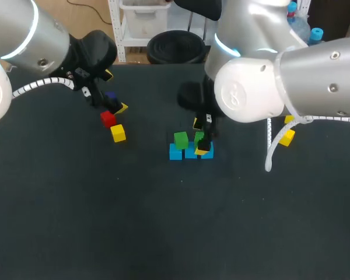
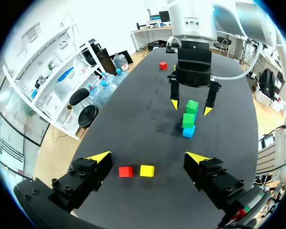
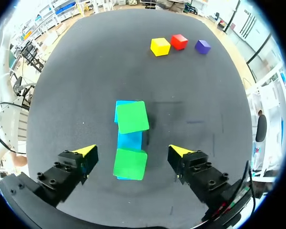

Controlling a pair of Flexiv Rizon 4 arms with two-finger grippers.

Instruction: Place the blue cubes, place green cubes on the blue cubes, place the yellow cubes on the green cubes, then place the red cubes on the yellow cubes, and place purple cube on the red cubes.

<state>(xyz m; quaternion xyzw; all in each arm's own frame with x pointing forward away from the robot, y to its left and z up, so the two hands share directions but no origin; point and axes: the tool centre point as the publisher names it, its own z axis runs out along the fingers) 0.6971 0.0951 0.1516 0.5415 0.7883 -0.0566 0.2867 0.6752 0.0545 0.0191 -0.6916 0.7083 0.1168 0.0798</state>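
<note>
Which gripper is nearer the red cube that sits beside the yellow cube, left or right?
Left. The left gripper hangs high over the red cube, fingers open. The right gripper is farther across the table, over the green cubes.

Left gripper (image 2: 148, 156) hung open and tilted, out on the left side (yellow tips well apart). Right gripper (image 3: 132, 150) pointed straight down near the middle, fingers spread wide too.

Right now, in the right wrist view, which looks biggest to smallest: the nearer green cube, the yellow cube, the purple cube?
Nearer green cube, yellow cube, purple cube. The green one is closest, so real sizes are unsure.
</note>
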